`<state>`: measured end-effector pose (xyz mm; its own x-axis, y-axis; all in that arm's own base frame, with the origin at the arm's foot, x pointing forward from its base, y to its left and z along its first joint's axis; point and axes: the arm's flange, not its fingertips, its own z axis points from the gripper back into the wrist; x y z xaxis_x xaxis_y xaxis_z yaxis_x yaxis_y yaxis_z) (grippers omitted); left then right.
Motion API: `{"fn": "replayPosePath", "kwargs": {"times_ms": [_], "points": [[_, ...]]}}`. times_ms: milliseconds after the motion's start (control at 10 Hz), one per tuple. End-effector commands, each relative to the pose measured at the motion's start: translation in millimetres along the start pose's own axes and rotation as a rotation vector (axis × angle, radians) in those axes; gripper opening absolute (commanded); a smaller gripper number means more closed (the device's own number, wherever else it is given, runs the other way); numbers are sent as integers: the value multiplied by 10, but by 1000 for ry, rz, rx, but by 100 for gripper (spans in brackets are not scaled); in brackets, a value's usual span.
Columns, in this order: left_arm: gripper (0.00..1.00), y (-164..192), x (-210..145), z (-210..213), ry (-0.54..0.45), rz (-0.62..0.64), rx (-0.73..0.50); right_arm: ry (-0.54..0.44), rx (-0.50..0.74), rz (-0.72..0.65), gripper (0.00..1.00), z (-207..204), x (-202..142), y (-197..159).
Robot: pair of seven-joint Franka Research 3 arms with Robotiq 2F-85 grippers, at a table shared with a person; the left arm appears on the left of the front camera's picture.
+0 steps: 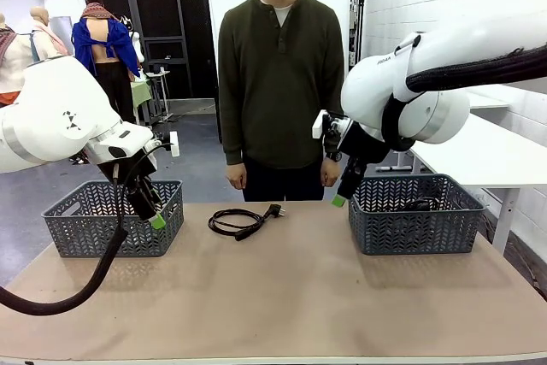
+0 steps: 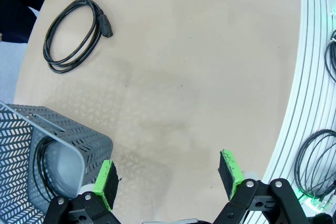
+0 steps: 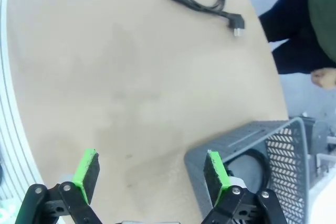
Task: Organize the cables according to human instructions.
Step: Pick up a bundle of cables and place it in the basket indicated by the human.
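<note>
Both arms are hanging over the table (image 1: 273,305) with nothing in them. The left gripper (image 2: 169,178) is standing wide above the near corner of the left basket (image 1: 85,241), and the right gripper (image 3: 152,176) is gaping just as wide beside the right basket (image 1: 410,237). The loose cable (image 1: 239,220) is lying on the far middle of the table, between the baskets and well apart from both grippers, with its black plug pointing right.

The person (image 1: 280,83) is standing at the far edge with both hands down, giving no sign I can read. So the plainest risk, to my mind, is an arm going for the cable with no basket chosen and dropping it on the wrong side. The coil is also looking loosely wound. A pinch on one strand would probably let the loops sag open and the plug drag or catch on a basket rim. If both arms are reaching for the middle together, they could be bumping each other, since the cable is lying between them.

Counting: two baskets, two grippers, one person. Of cables, one is on the table, one is curling inside the right basket (image 3: 254,153), and a dark loop seems to be lying in the left basket (image 2: 35,166). That makes three. Off the near edge, more dark coils (image 2: 315,166) are showing, though I cannot tell what they are.
</note>
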<state>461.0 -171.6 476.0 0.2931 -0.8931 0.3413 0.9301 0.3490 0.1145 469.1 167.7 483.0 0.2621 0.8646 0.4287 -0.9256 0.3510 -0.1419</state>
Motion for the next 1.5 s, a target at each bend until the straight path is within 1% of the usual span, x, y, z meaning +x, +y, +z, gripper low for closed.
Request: {"fn": "replayPosePath", "kwargs": {"times_ms": [0,100,200,1400], "points": [[100,-3,-1,8,2,2,3,-37,6,18,100,-32,-136,35],[100,-3,-1,8,2,2,3,-37,20,49,100,-55,-119,63],[100,-3,-1,8,2,2,3,-1,12,3,100,-40,-32,37],[100,-3,-1,8,2,2,3,-1,12,3,100,-40,-32,37]]}}
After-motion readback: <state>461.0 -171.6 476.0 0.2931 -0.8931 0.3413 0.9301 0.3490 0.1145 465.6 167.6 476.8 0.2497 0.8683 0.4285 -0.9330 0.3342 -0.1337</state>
